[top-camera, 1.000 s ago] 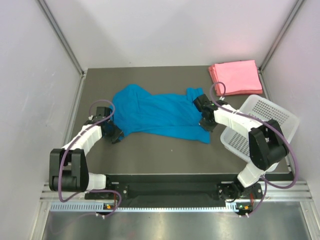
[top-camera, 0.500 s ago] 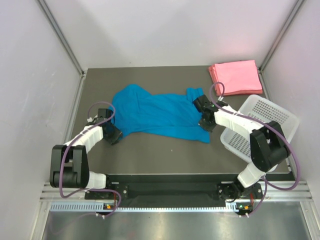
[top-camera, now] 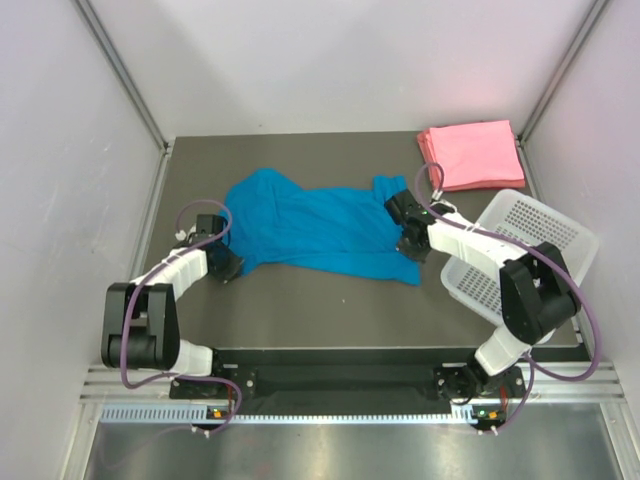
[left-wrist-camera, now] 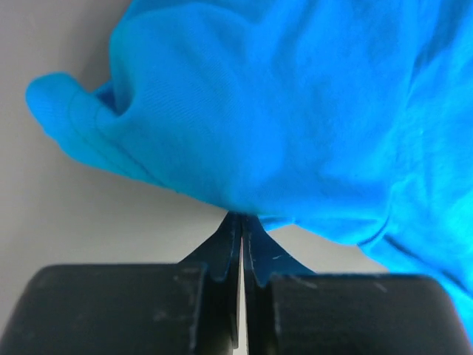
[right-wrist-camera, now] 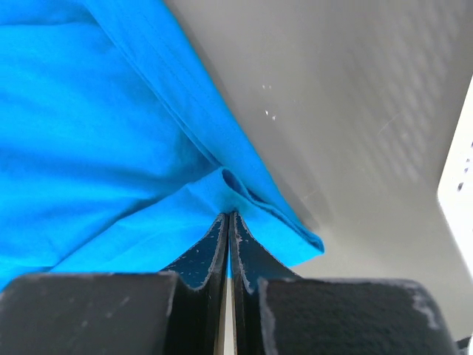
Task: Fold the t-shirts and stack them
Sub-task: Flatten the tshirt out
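Blue t-shirt [top-camera: 310,225] lies rumpled in the middle of the table [top-camera: 330,310], and the folded pink t-shirts [top-camera: 472,153] sit stacked at the far right corner, next to the basket [top-camera: 530,240]. Left gripper [left-wrist-camera: 241,229] pinches the shirt's left edge; right gripper [right-wrist-camera: 228,222] pinches its right hem. Best bet: lift both ends evenly and pull gently apart so the cloth spreads flat before folding.

Blue t-shirt [top-camera: 310,232]: soft cloth, matt, fine knit, creased.
Pink t-shirts [top-camera: 472,155]: cloth, matt, smooth.
Basket [top-camera: 545,225]: white perforated plastic, faint sheen.
Desk [top-camera: 330,305]: dark grey, smooth, matt.
Left pincer [left-wrist-camera: 241,220]: black, matt.
Right pincer [right-wrist-camera: 228,217]: black, matt, pale scuff specks.
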You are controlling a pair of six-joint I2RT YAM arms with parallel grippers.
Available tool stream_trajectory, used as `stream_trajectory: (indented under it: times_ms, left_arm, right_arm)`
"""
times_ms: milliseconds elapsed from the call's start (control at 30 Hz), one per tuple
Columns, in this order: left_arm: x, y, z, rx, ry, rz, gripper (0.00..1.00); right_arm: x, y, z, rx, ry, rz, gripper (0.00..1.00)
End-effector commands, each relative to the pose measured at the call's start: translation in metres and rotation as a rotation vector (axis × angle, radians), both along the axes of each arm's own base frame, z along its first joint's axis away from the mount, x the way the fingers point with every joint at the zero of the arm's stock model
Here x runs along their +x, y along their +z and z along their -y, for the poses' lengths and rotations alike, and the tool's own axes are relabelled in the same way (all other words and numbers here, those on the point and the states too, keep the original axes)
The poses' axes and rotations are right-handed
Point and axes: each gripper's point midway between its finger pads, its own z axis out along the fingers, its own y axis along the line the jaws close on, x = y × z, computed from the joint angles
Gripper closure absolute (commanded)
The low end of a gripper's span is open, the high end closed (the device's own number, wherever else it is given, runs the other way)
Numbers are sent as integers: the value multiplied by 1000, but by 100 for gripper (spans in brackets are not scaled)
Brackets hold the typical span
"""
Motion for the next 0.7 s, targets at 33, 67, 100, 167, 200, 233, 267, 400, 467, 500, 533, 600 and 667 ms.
stream_trajectory:
  times_ms: [33, 67, 100, 167, 200, 233, 267, 400, 467, 500, 533, 600, 667]
  left_arm:
    - [20, 35, -3, 39, -49, 61, 100]
    - [25, 49, -5, 63, -70, 88, 100]
    - [36, 74, -7, 78, -77, 131, 100]
    - [45, 115, -16, 139, -90, 221, 100]
    - [53, 144, -20, 164, -81, 273, 100]
    - [53, 165, -25, 189, -68, 317, 100]
    - [56, 182, -29, 215, -65, 356, 100]
    - [60, 252, -44, 292, -11, 519, 100]
    - [57, 270, -45, 301, -10, 557, 100]
    - [58, 284, -44, 301, -9, 589, 100]
    - [56, 291, -42, 292, -16, 602, 100]
    - [57, 312, -38, 274, -25, 660, 100]
    - [57, 340, -30, 251, -61, 737, 100]
  right_arm:
    - [28, 43, -2, -67, 142, 164, 100]
    - [31, 51, -1, -80, 154, 185, 100]
    - [34, 67, 5, -100, 146, 233, 100]
    - [41, 93, 9, -122, 162, 301, 100]
    - [43, 112, 13, -129, 159, 355, 100]
    - [44, 122, 15, -145, 181, 382, 100]
    - [48, 134, 14, -138, 190, 428, 100]
    - [43, 174, 24, -149, 204, 543, 100]
    - [41, 184, 26, -147, 212, 572, 100]
    - [39, 197, 27, -144, 222, 606, 100]
    - [38, 203, 28, -141, 227, 625, 100]
    - [36, 226, 28, -127, 244, 692, 100]
    - [33, 244, 28, -116, 267, 741, 100]
